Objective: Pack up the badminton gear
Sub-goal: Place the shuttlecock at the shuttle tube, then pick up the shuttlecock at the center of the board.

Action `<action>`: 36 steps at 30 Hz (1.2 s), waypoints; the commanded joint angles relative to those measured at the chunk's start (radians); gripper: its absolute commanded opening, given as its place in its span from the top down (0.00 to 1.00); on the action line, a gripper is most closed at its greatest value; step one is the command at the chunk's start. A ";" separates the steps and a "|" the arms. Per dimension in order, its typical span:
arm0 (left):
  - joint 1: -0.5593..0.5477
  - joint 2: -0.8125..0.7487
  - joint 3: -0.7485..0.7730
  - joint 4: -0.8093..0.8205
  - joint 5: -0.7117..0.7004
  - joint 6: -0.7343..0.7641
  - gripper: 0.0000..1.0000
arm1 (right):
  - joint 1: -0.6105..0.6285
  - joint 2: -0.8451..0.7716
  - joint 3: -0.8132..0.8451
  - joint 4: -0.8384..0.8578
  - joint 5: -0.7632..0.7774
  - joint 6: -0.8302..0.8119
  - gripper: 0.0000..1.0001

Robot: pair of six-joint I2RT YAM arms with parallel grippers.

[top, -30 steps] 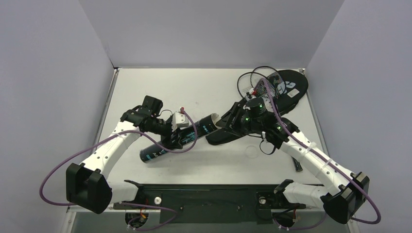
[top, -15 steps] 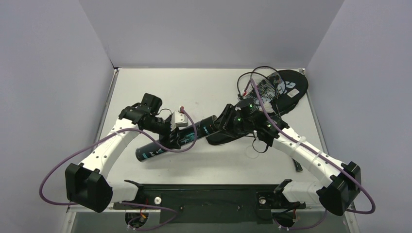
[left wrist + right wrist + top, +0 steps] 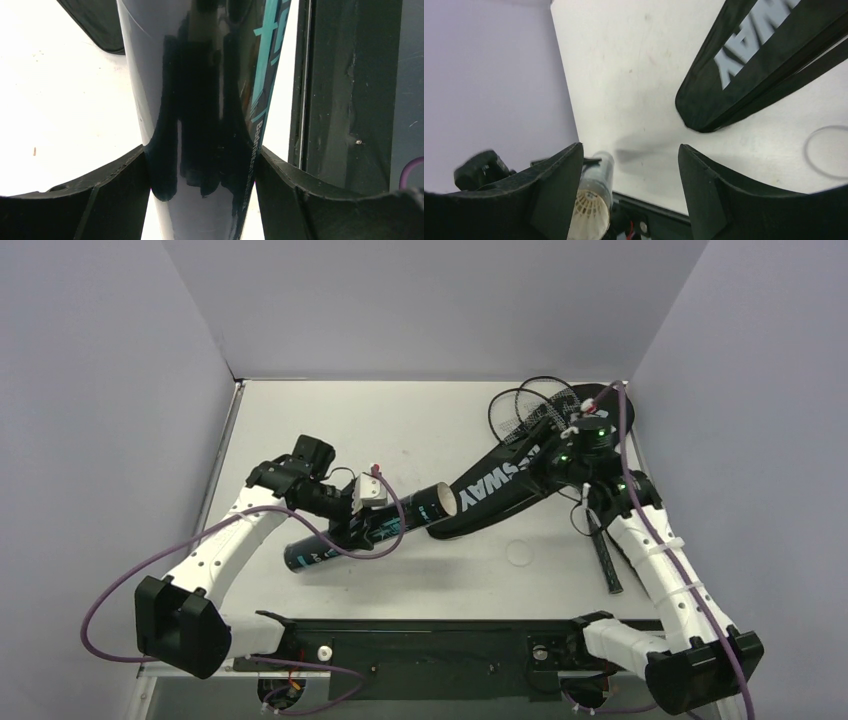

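Open table [image 3: 330,425] far and left of tube [image 3: 415,511], bag [image 3: 497,486] slanting centre to far-right corner, rackets [image 3: 528,406] on its wide end by the walls — left gripper [image 3: 201,175] clamped on tube, right gripper [image 3: 631,165] spread, empty, above bag

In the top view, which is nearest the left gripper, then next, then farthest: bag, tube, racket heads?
1. tube, held in the left gripper.
2. bag, to its right.
3. racket heads, back right corner.
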 commanded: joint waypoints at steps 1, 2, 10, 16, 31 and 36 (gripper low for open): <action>-0.004 -0.027 -0.010 0.010 0.044 0.039 0.91 | -0.151 -0.016 0.077 -0.096 -0.024 -0.089 0.35; -0.004 -0.027 -0.012 0.014 0.039 0.037 0.91 | -0.200 0.007 0.083 -0.105 -0.008 -0.100 0.34; -0.004 -0.031 -0.025 0.025 0.012 0.022 0.92 | -0.377 0.260 0.214 -0.196 0.235 -0.258 0.34; -0.007 -0.040 -0.041 0.028 0.001 0.018 0.92 | -0.404 0.455 0.343 -0.196 0.294 -0.322 0.37; -0.015 -0.050 -0.053 0.065 -0.019 -0.026 0.92 | -0.406 0.722 0.464 -0.155 0.308 -0.386 0.46; -0.015 -0.048 -0.056 0.069 -0.025 -0.026 0.91 | -0.400 0.781 0.456 -0.107 0.252 -0.376 0.47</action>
